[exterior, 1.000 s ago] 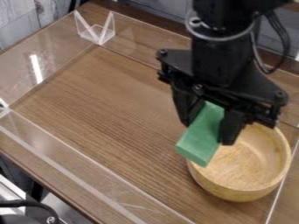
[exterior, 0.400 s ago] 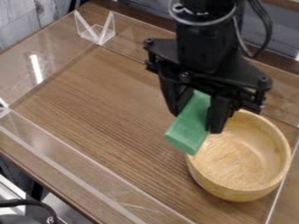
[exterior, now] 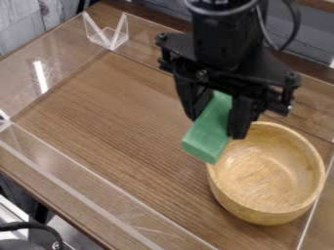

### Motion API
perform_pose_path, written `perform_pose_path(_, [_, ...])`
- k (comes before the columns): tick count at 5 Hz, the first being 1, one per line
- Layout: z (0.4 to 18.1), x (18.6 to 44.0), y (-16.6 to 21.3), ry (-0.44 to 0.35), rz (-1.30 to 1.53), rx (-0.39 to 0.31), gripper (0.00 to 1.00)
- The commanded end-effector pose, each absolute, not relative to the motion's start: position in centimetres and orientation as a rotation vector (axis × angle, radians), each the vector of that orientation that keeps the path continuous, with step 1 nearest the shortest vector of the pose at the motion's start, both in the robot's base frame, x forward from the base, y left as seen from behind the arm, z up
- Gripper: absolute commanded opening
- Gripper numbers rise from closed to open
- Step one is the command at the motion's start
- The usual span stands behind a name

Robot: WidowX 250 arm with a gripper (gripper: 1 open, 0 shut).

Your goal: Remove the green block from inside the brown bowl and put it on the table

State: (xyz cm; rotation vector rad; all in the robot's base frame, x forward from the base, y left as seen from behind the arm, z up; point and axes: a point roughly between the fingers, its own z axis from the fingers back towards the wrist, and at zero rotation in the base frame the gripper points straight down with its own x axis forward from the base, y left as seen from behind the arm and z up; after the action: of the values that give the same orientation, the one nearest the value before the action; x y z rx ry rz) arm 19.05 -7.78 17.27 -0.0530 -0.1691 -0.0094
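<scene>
The green block point(exterior: 209, 135) is right of centre in the frame, held tilted between the fingers point(exterior: 216, 109) of the black gripper, its lower end uncovered. It is raised above the brown desk point(exterior: 124, 122), beside the upper left rim of the round wooden bowl point(exterior: 267, 174), which sits at lower right. A clear acrylic piece point(exterior: 107, 31) stands at upper left.

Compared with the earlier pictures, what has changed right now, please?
The gripper has moved up and slightly left in the picture, away from the brown bowl. The green block has moved with it, gripped in both the earlier views and now. Nothing was newly taken hold of or let go. The bowl and the table stayed as they were.
</scene>
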Motion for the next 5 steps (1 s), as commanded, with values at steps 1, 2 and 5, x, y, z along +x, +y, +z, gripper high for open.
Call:
perform_pose_path(1, [18.82,19.76,-7.67,-0.226,0.005,-0.07,0.0])
perform_pose_path(2, [19.07,19.76,-7.42,-0.227,0.006,-0.071,0.0])
perform_pose_path(5, [19.12,19.95,-7.01,-0.229,0.001,-0.065,0.0])
